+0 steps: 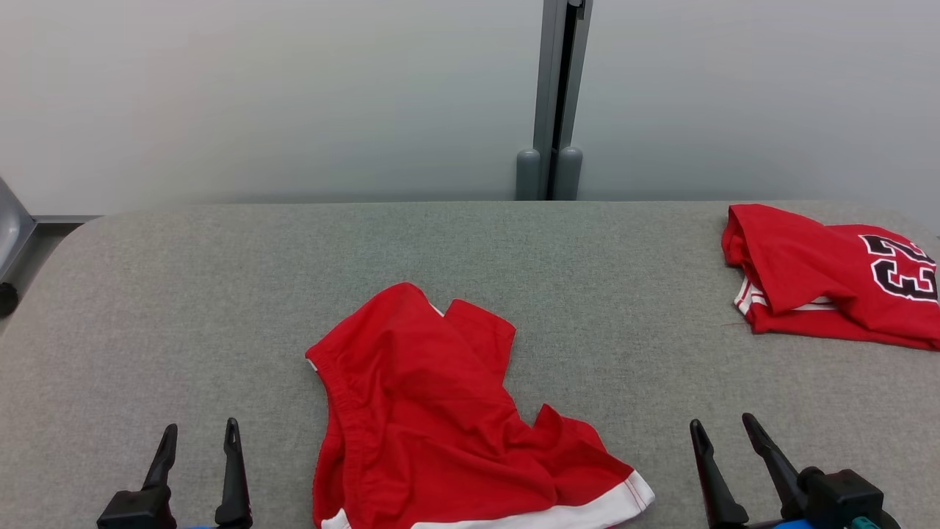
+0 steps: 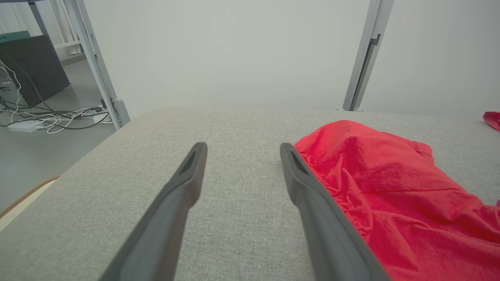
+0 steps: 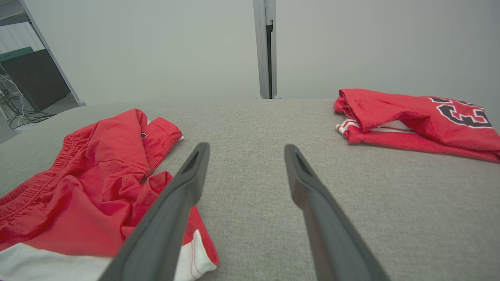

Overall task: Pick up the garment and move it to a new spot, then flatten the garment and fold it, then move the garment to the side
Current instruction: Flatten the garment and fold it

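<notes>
Though partly off-frame, red shorts

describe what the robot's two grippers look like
The left gripper and right gripper look alike. Each has two long, matte, dark grey fingers that taper to slim tips, with a narrow slot-like recess near each tip. They rise from chunky black base blocks with some blue underneath. The right one also has a small teal part.

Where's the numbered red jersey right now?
Head view: the jersey lies folded at the far right of the table, beyond the right gripper, apart from the red shorts in the middle.
</notes>
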`<state>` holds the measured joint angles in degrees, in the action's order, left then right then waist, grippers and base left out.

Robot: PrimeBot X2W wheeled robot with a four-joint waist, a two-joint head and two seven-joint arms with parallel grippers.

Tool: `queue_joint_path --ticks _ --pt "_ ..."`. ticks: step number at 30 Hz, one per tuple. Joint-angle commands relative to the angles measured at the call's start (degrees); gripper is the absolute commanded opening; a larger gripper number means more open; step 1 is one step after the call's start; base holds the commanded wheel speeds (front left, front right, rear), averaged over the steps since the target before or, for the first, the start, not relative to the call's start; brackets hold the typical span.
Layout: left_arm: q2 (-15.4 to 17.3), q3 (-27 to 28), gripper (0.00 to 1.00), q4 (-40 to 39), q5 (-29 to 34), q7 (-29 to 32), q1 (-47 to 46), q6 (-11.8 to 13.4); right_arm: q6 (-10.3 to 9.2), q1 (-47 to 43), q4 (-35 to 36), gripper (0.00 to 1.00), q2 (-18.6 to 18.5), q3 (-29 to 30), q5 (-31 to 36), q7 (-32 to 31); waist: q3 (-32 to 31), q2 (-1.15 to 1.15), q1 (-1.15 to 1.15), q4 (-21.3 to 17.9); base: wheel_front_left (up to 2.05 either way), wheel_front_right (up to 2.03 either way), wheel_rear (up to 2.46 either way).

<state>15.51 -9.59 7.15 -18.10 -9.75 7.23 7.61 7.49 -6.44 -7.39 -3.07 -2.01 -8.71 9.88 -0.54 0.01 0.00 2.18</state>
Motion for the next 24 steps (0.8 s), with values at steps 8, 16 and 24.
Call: queue_joint_path --ticks 8,16,24 --pt "0.48 0.01 1.00 -0.06 -0.44 -0.31 0.28 0.46 0.02 -0.79 -0.10 1.00 0.15 -0.11 0.28 -0.02 0.03 -0.01 0.00 -0.10 0.00 0.00 0.00" --pt "2.79 -3.74 1.00 -0.76 0.07 2.76 -0.90 -4.19 0.02 0.94 -0.90 1.00 -2.35 -3.55 0.54 -1.25 -0.18 -0.01 0.00 -0.37 0.00 0.00 0.00" --pt "3.94 -10.76 1.00 0.75 2.70 7.01 -1.19 -8.80 0.02 1.79 -4.04 1.00 -5.49 -7.67 -1.31 -2.43 0.23 -0.01 0.00 -0.27 0.00 0.00 0.00"
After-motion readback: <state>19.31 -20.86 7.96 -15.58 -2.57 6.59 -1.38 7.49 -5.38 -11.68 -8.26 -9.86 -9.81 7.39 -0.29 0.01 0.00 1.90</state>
